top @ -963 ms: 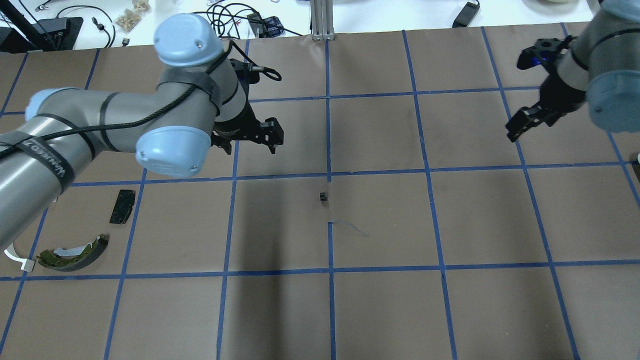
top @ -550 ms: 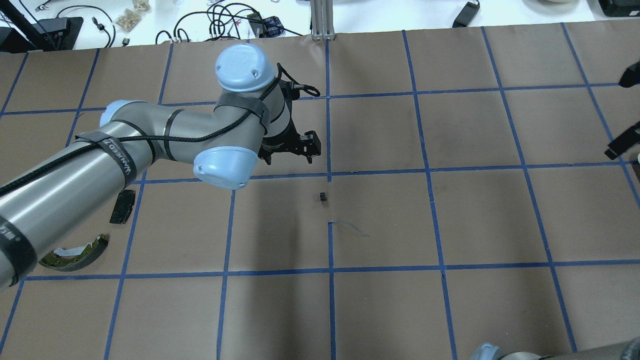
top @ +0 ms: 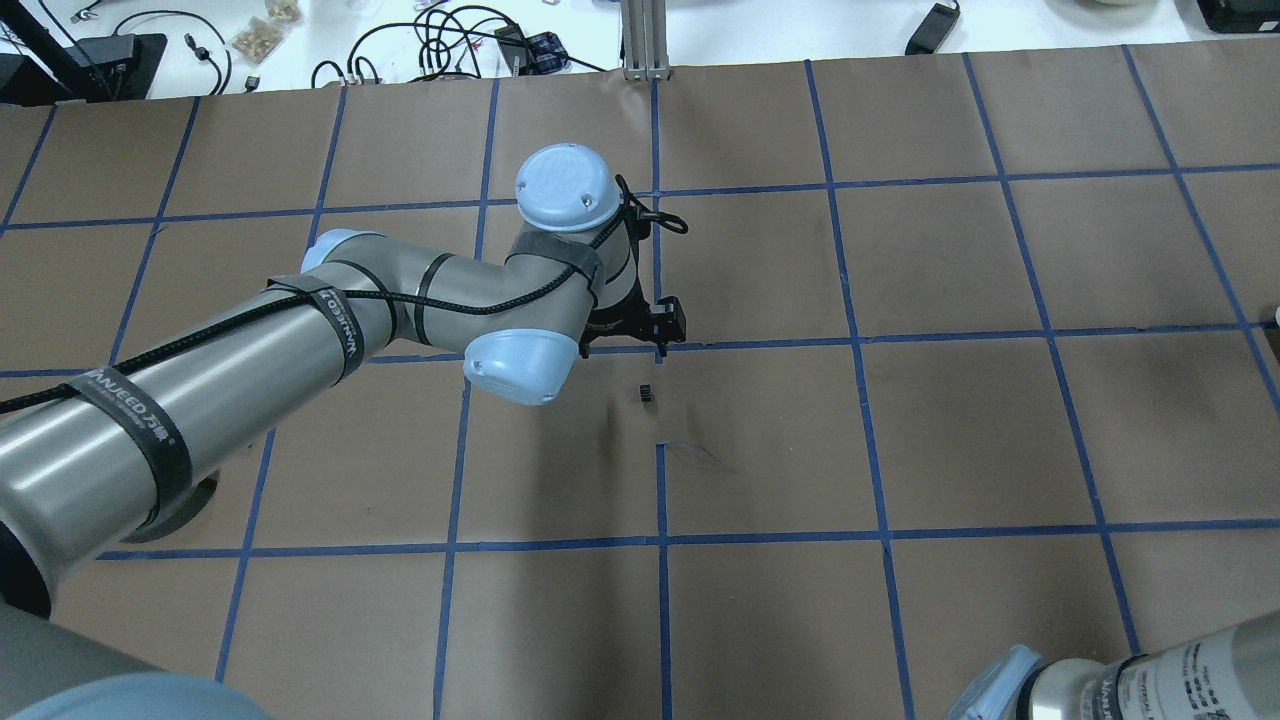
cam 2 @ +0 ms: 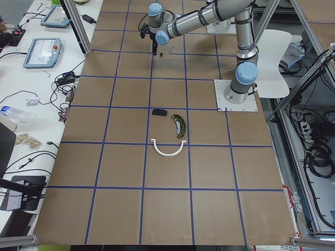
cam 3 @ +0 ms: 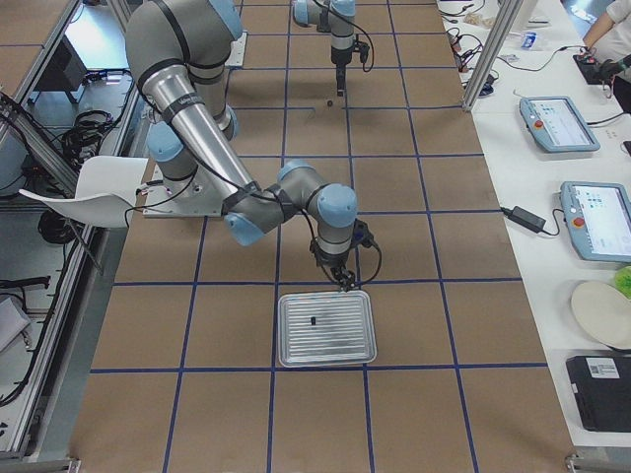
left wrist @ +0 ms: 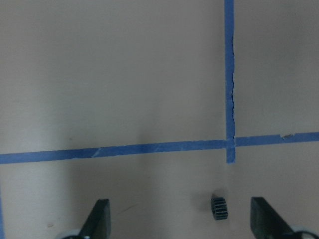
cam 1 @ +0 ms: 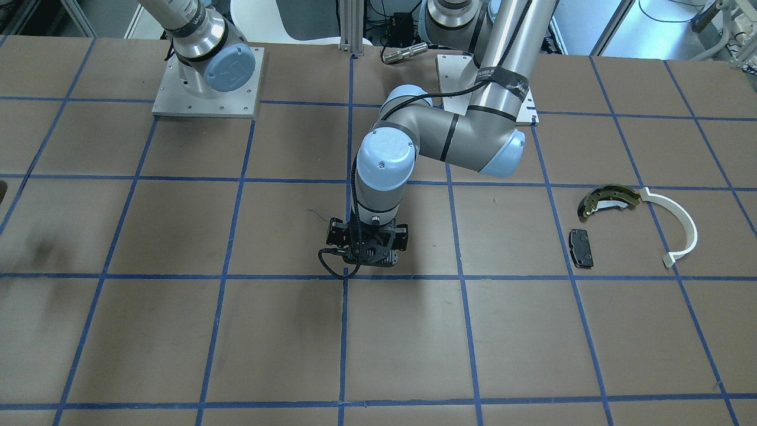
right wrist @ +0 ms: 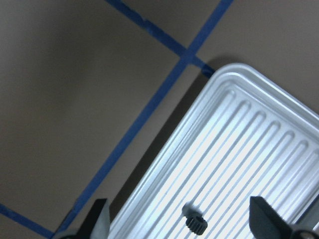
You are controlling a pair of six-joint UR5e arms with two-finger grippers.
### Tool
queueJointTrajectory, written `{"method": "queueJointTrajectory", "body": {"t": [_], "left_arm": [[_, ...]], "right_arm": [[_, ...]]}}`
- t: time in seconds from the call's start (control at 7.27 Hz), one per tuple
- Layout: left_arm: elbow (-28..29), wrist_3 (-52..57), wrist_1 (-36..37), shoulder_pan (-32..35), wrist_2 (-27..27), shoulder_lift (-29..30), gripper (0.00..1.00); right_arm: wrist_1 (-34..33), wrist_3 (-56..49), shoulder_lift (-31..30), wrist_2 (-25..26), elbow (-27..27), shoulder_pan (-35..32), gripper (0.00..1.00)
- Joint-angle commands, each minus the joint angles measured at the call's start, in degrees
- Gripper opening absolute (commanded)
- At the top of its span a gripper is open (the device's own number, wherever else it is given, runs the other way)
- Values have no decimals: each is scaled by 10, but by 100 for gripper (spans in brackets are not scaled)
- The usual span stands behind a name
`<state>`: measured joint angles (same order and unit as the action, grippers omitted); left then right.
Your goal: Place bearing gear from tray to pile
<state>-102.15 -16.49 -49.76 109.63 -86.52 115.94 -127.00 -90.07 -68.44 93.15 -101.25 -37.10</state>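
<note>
The left fingers (left wrist: 98, 221) are hanging spread and empty above the middle of the desk (left wrist: 124, 74). A small dark gear (left wrist: 219, 207) is lying on the brown surface between them, nearer one finger than the other. The right fingers (right wrist: 97, 221) are likewise hanging parted and holding nothing over a corner of the ribbed metal tray (right wrist: 249, 149), which is sitting toward the desk's right end edge, and a second gear (right wrist: 194, 222) is resting among its ribs. The pile, made up of a brake shoe (cam 1: 609, 198), a white arc (cam 1: 686, 228) and a black pad (cam 1: 581, 247), is lying near the desk's left end edge, well apart from both gears. Judging from this, the off-centre line-up is risking one finger reaching the gear on the desk first and flicking or rolling it away instead of pinching it. In the tray, the ribs and raised rim are probably crowding any clean pinch, and so small a part could be slipping free during the long carry toward the pile.
</note>
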Motion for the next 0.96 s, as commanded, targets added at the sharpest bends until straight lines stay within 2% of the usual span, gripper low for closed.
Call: {"method": "queueJointTrajectory", "body": {"t": [0.0, 0.14, 0.28, 0.41, 0.69, 0.83], "left_arm": [[-2, -6, 2, 14, 0, 16, 94], [-3, -6, 2, 15, 1, 20, 88], [-3, -6, 1, 17, 1, 22, 78], [-4, -5, 0, 20, 0, 21, 59], [-5, -5, -4, 20, 0, 21, 59], [-6, -4, -7, 20, 0, 21, 56]], "right_arm": [[-32, -72, 57, 0, 19, 42, 95], [-33, -81, 76, -4, 21, 48, 89], [-33, -79, 80, -5, 23, 48, 82], [-33, -79, 80, -7, 19, 48, 76], [-33, -83, 80, -2, 18, 48, 56], [-34, -84, 81, -3, 18, 48, 55]]}}
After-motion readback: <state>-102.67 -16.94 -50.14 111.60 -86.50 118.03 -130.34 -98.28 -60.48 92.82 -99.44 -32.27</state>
